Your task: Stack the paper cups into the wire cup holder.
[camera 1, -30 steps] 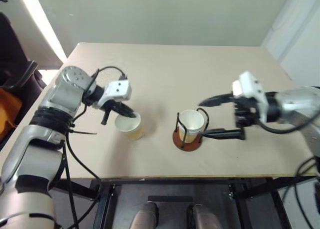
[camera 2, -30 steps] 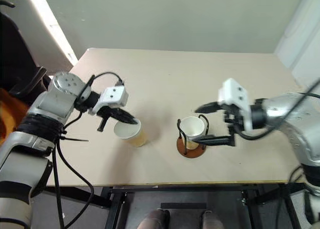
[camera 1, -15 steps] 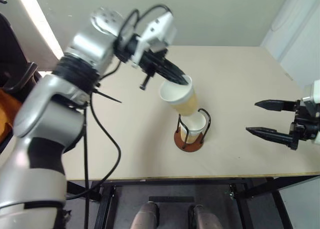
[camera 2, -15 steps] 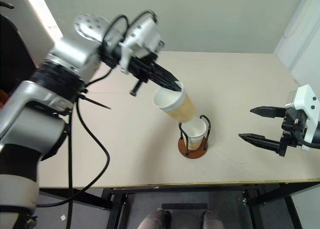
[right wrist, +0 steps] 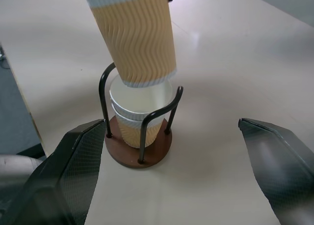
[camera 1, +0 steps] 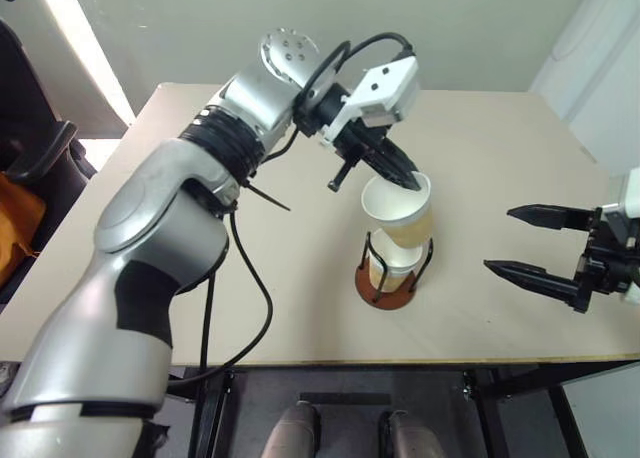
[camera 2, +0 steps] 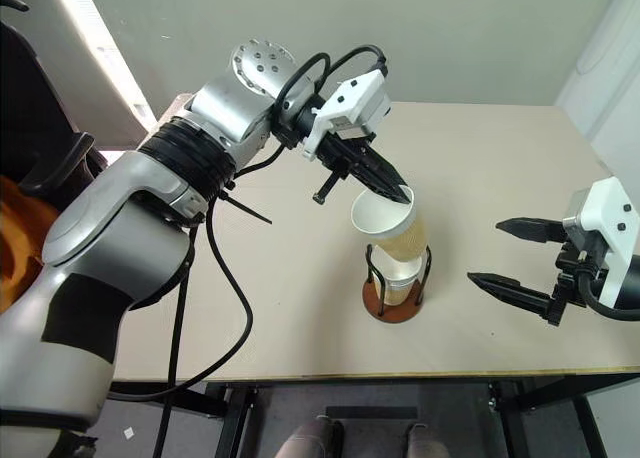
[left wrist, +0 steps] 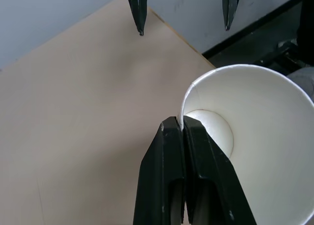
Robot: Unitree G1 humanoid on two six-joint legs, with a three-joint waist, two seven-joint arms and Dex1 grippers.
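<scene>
My left gripper (camera 1: pixel 408 181) is shut on the rim of a yellow-tan paper cup (camera 1: pixel 400 213), one finger inside and one outside. The cup hangs slightly tilted, its bottom just over the top of the wire cup holder (right wrist: pixel 141 139). This black wire stand rises from a reddish-brown disc (camera 1: pixel 378 290) near the table's front edge. Two nested paper cups (right wrist: pixel 141 118) sit in the holder, white rims up. My right gripper (camera 1: pixel 499 240) stands open and empty to the right of the holder, apart from it, fingers pointing toward it.
The beige table (camera 1: pixel 300 158) carries nothing else. Its front edge (camera 1: pixel 330 358) runs close below the holder. A dark chair with something orange (camera 1: pixel 20 203) stands off the table's left side.
My left arm lifted the cup off the table's left half and carried it right, to just above the holder. My right gripper drew back rightward from the holder, still open.
</scene>
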